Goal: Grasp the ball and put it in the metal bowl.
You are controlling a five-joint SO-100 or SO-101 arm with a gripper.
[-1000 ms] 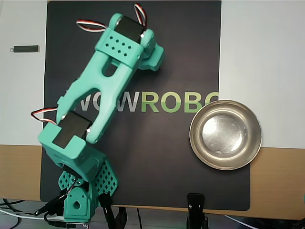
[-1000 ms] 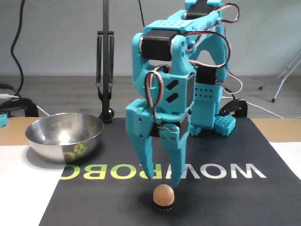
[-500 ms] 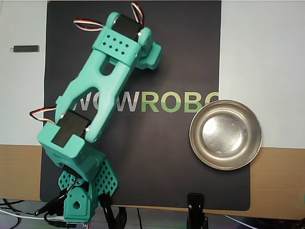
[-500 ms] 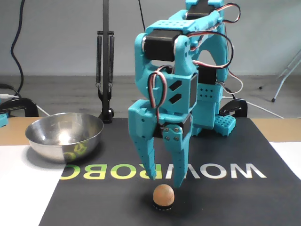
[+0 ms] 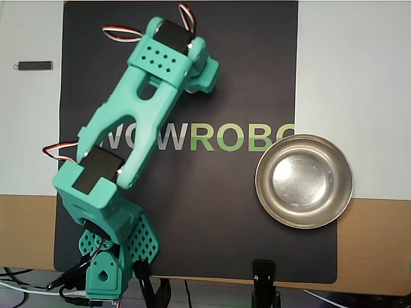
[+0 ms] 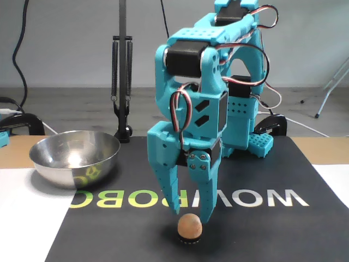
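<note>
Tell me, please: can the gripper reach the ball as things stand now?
Probably yes. In the fixed view the open gripper hangs just above the ball, fingertips either side, nothing between them. The arm hides the ball in the overhead view.

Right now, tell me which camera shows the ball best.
The fixed view. There the ball sits in plain sight on the black mat, on a small dark base, with the open gripper just above it. In the overhead view the arm hides the ball entirely.
</note>
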